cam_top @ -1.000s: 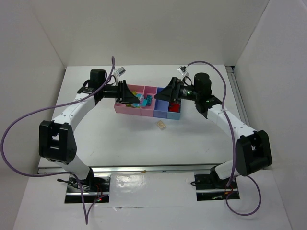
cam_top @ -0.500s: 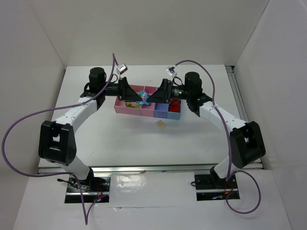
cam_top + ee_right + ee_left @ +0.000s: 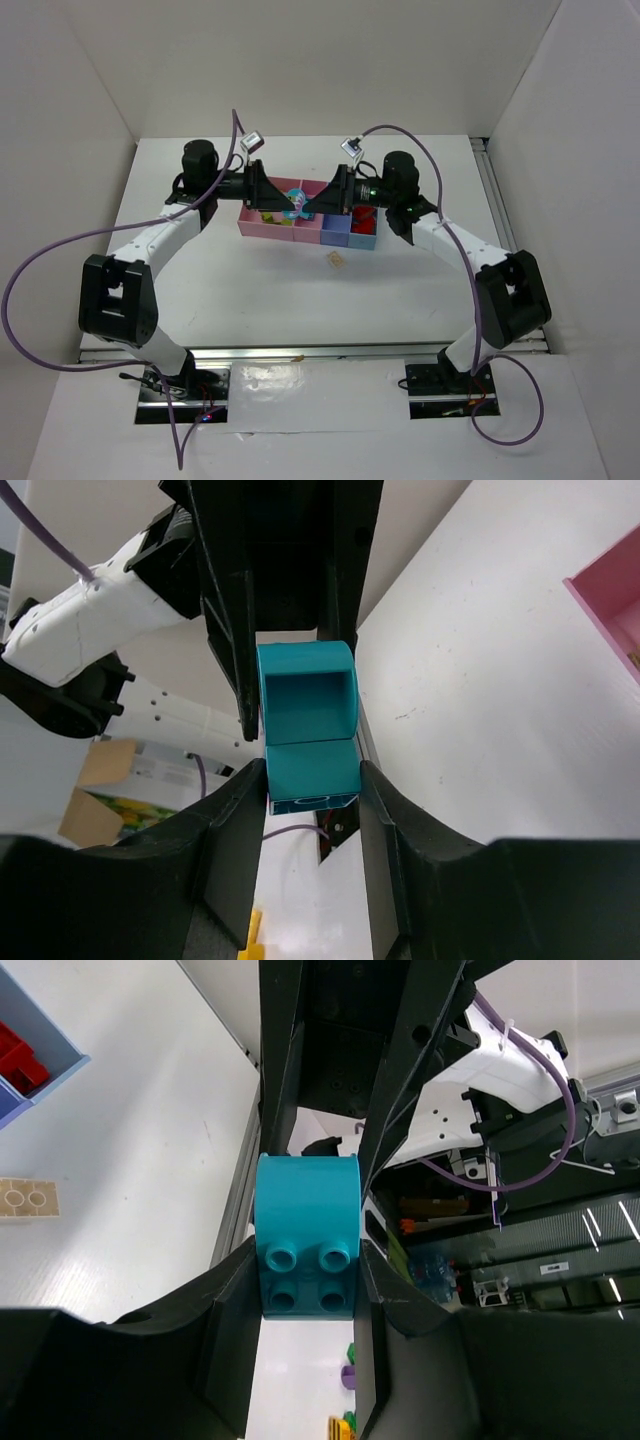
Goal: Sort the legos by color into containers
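Observation:
Both grippers meet above the tray (image 3: 262, 229), each shut on one end of the same cyan lego (image 3: 298, 207). In the left wrist view the cyan lego (image 3: 306, 1230) sits with its studs toward the camera between my left gripper (image 3: 306, 1282) fingers, with the right arm's black fingers (image 3: 280, 1070) clamped on its far end. In the right wrist view my right gripper (image 3: 310, 780) presses both sides of the lego (image 3: 305, 745), and the left arm's fingers (image 3: 225, 600) hold the other end. The left gripper (image 3: 288, 204) and right gripper (image 3: 310, 206) point at each other.
The tray has pink sections on the left and blue compartments (image 3: 340, 238) on the right. Red legos (image 3: 364, 224) lie in the right end and green ones (image 3: 268, 215) in a pink section. A cream lego (image 3: 335, 260) lies on the table in front of the tray.
The right arm swung left to the left gripper and closed its fingers on the cyan lego's free end. The left arm lifted slightly and kept its grip.

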